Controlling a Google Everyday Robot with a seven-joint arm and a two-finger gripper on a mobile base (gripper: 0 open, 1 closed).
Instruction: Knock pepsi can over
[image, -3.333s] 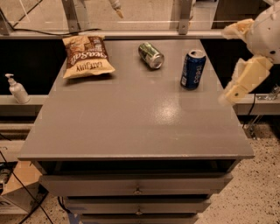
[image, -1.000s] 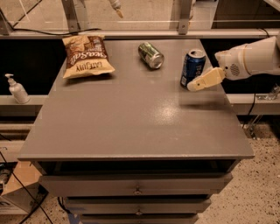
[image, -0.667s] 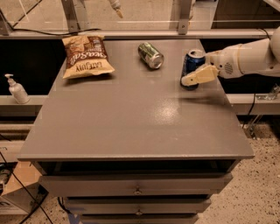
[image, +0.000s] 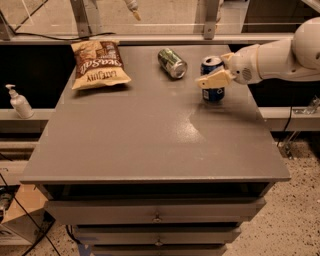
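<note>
Straddling the upright pepsi can (image: 213, 93), the claw (image: 214, 70) sits mid-height.

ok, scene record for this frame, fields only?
pepsi can: upright, right rear of the table, not yet knocked over
gripper: reaching in from the right, across the pepsi can's upper half
contact: cannot tell
green can: on its side, left of the pepsi can, apart from it
chip bag: lying flat, left rear
table: grey top, drawers below
pump bottle: on a ledge left of the table
</note>
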